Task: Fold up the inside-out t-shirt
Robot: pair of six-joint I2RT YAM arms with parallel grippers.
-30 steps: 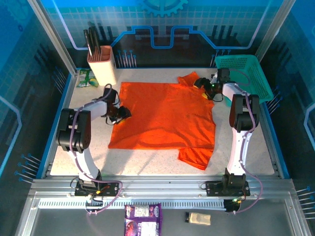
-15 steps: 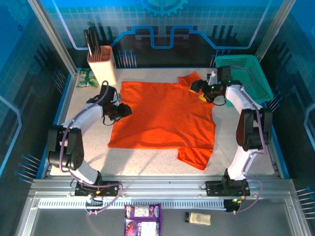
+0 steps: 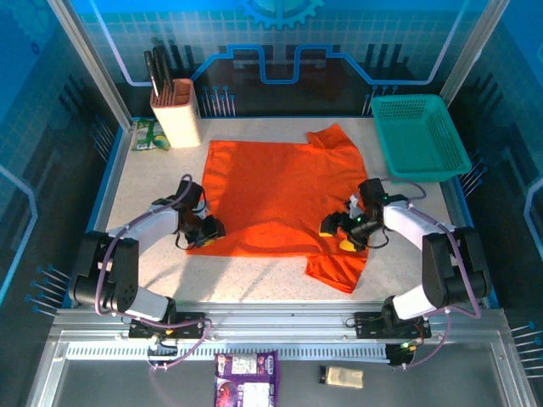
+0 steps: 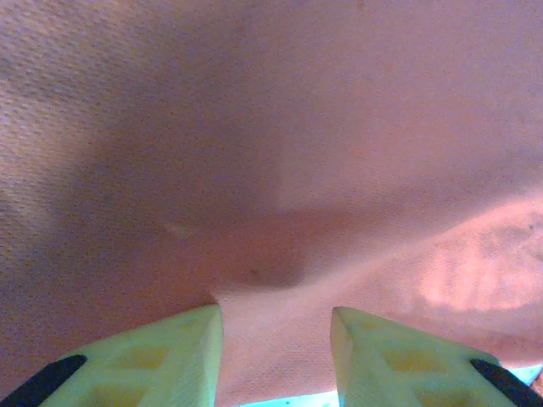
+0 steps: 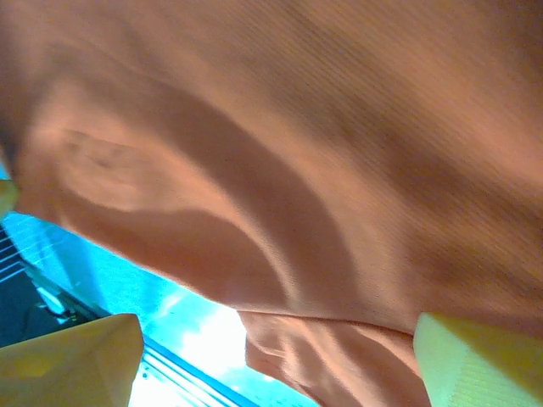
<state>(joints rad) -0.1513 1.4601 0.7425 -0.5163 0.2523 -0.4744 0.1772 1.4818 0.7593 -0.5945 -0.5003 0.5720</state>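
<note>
Part open over t-shirt [image 3: 280,195] corner: left gripper [image 3: 208,231] | right gripper [image 3: 338,236] agape over hem

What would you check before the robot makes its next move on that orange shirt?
1. T-shirt spread out on the table: ok.
2. Left pincer at the shirt's near left corner: ok.
3. Left pincer gripping cloth: not ok; its fingers stand apart over the cloth.
4. Right pincer gripping cloth: not ok; it stands wide open by the near right corner.
5. Basket clear of the shirt: ok.
</note>
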